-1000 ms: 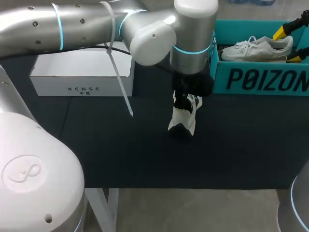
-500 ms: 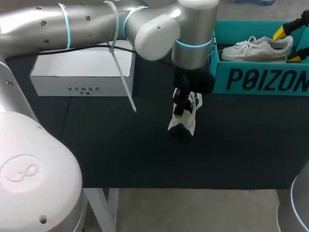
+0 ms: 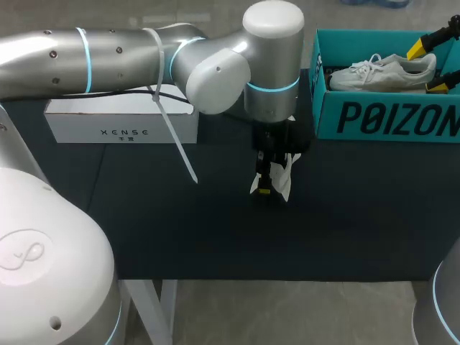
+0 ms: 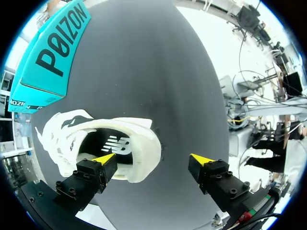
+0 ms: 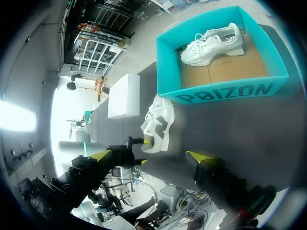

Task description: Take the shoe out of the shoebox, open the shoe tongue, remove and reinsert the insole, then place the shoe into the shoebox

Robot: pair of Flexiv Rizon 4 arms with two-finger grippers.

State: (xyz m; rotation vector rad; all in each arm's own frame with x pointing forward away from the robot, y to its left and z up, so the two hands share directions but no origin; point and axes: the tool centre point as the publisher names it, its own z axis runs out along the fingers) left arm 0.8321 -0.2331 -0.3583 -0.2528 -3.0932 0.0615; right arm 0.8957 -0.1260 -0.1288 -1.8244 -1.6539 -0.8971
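Shoe point(image 4: 144, 148) near lettered teal shoebox point(image 4: 48, 57), left claw point(image 4: 153, 159) gaping — around its heel, right claw point(image 5: 148, 154) gaping

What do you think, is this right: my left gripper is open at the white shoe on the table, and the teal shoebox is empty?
One part is wrong. The teal shoebox is not empty: a second white shoe lies inside it, as the head view shows. The rest stands: the left gripper is open at the white shoe on the table.
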